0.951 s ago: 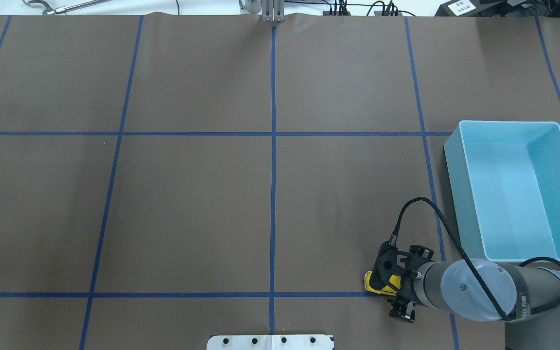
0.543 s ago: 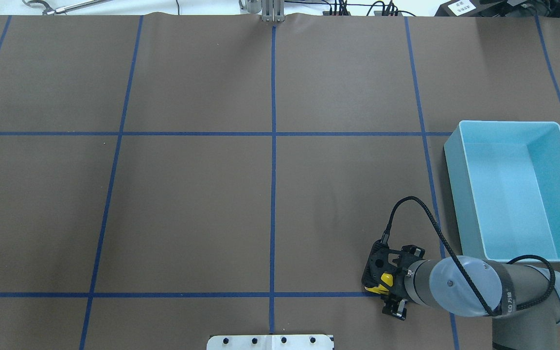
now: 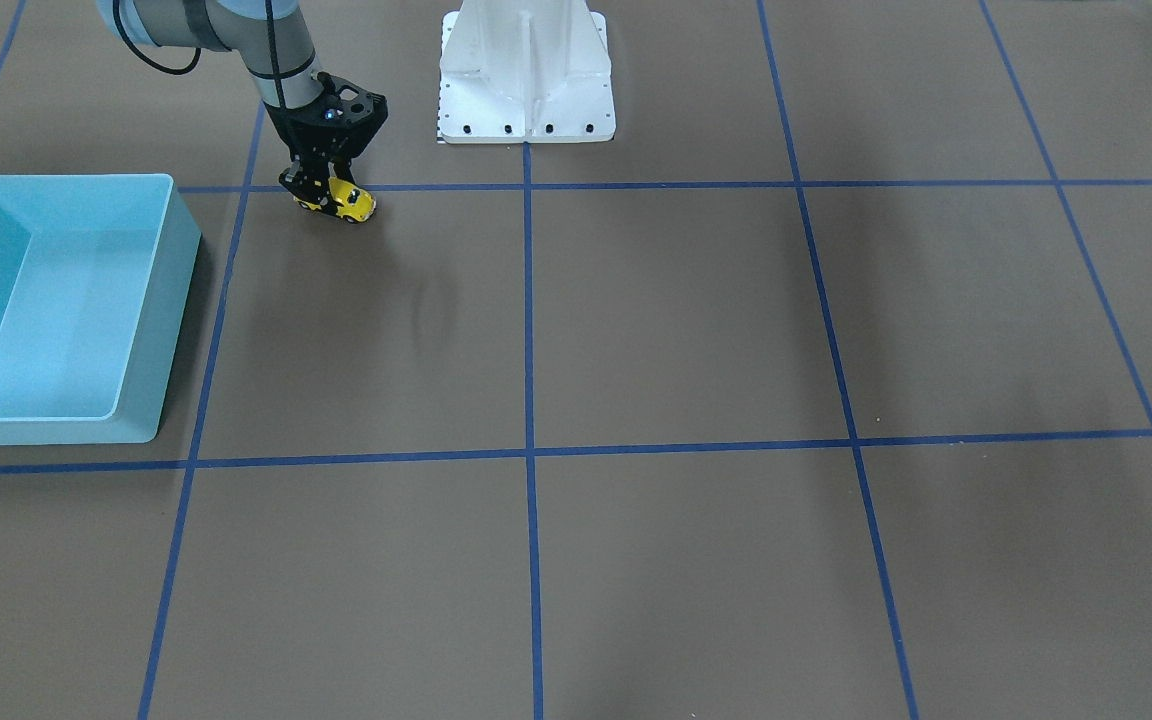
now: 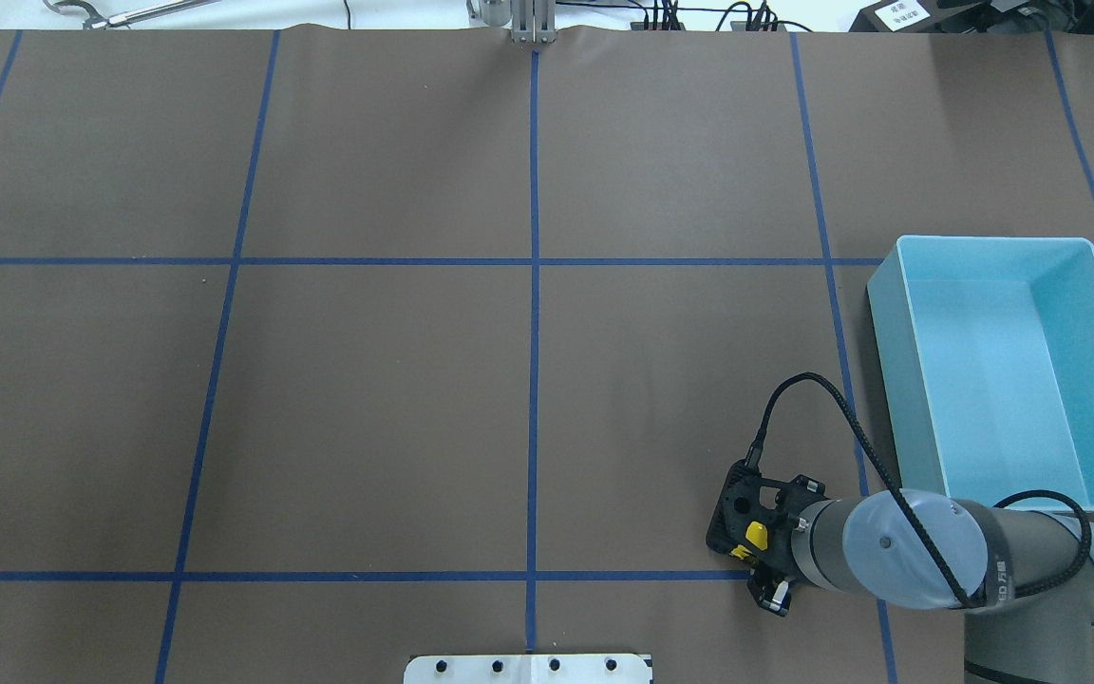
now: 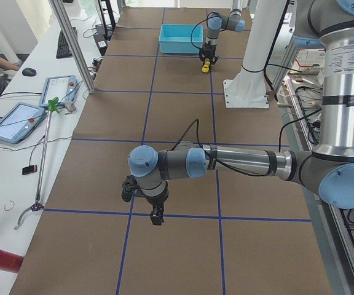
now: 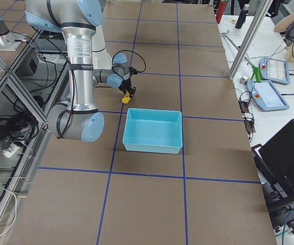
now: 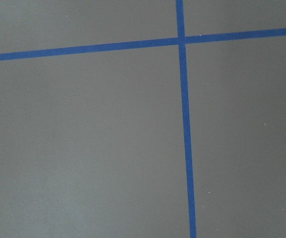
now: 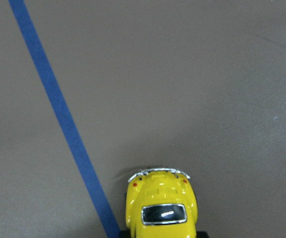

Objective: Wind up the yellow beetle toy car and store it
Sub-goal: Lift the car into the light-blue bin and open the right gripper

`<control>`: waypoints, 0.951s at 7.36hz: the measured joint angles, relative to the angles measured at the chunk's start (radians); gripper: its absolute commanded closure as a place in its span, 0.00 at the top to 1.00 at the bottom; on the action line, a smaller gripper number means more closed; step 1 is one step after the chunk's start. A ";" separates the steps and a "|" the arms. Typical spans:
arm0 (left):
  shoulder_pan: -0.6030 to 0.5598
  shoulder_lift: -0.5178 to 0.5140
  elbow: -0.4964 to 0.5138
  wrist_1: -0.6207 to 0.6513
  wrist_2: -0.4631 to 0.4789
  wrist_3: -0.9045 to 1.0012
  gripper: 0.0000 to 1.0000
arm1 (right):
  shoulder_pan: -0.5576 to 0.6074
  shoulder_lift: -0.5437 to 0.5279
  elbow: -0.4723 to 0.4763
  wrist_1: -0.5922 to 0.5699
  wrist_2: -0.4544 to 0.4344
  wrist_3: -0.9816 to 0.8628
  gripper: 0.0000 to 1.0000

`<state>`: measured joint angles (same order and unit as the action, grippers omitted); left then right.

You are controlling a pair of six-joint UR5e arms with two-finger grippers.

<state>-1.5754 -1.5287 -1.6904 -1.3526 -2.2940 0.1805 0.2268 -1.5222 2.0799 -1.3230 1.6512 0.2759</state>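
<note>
Right gripper [image 3: 324, 192] points straight down close to the robot's edge of the bench [image 4: 367, 399], its two black fingers clamped on the sides of the yellow beetle toy car [image 8: 160, 208]. The car sits low at the bench surface, just beside a blue tape line [image 8: 58, 114] and near where that line crosses another. Whether its wheels press on the bench cannot be told for certain.

From the right wrist camera the car shows a glossy, bright yellow rounded body, a dark window with a thin silver frame, a silver bumper strip at the end away from the gripper, and a small red lamp at each corner above it. The front-facing camera adds small black wheels and dark side windows. Only a patch of yellow shows under the wrist in the overhead view.

Farther out on the robot's right, well apart from the car, stands a light blue rectangular bin [image 4: 882, 351], open at the top.

Over on the robot's left side, the left gripper [image 5: 157, 216] hangs above bare bench near a tape crossing. Only the side camera shows it, so whether its fingers are apart or together cannot be told.
</note>
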 measured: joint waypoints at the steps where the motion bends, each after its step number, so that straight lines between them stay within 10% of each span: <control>1: 0.000 0.001 0.000 0.001 0.001 -0.001 1.00 | 0.045 -0.003 0.013 -0.006 0.038 -0.001 0.00; 7: 0.000 0.001 0.002 0.003 -0.004 -0.001 1.00 | 0.517 0.013 0.117 -0.237 0.307 -0.272 0.00</control>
<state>-1.5754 -1.5276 -1.6879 -1.3501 -2.2979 0.1795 0.7439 -1.5088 2.1973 -1.5600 1.9581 0.0035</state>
